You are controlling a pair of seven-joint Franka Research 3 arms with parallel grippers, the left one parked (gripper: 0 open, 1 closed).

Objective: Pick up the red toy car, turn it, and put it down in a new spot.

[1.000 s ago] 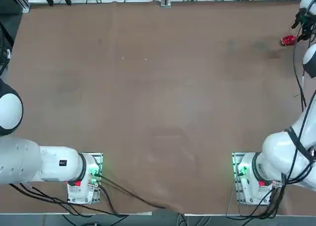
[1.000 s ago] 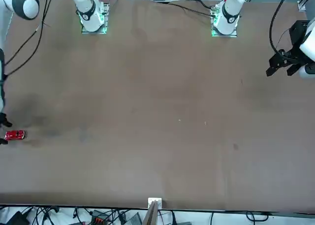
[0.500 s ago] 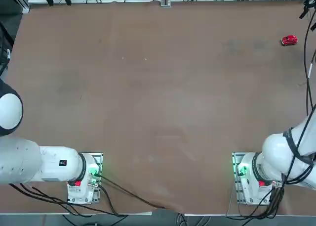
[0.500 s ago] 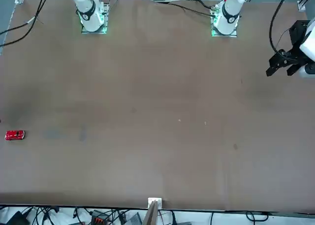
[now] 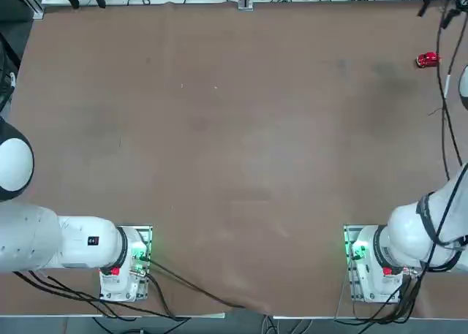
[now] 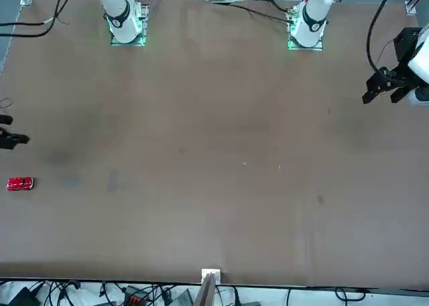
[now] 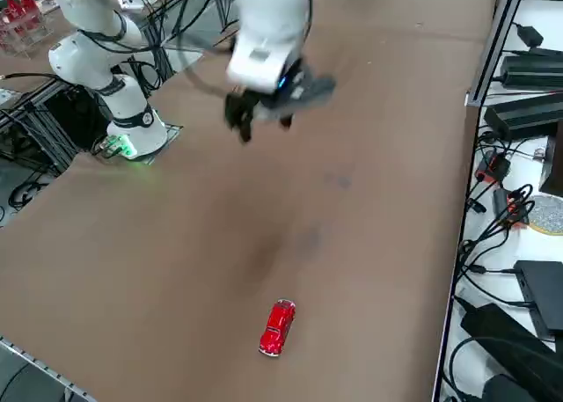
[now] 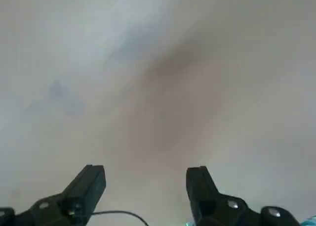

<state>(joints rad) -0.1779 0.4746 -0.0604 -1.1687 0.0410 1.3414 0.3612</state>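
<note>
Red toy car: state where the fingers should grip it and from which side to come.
Grip the red toy car across its narrow middle, coming straight down from above. It lies flat and alone on the table, long sides free. The right gripper, open, hangs apart from it.

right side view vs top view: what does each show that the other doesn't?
Right side view only: the right gripper whole, open and empty, raised above the table, well apart from the red toy car. Top view only: both arm bases along the near edge, and the car lying near the table's far right corner. Both: the car resting on the table, not held.
</note>
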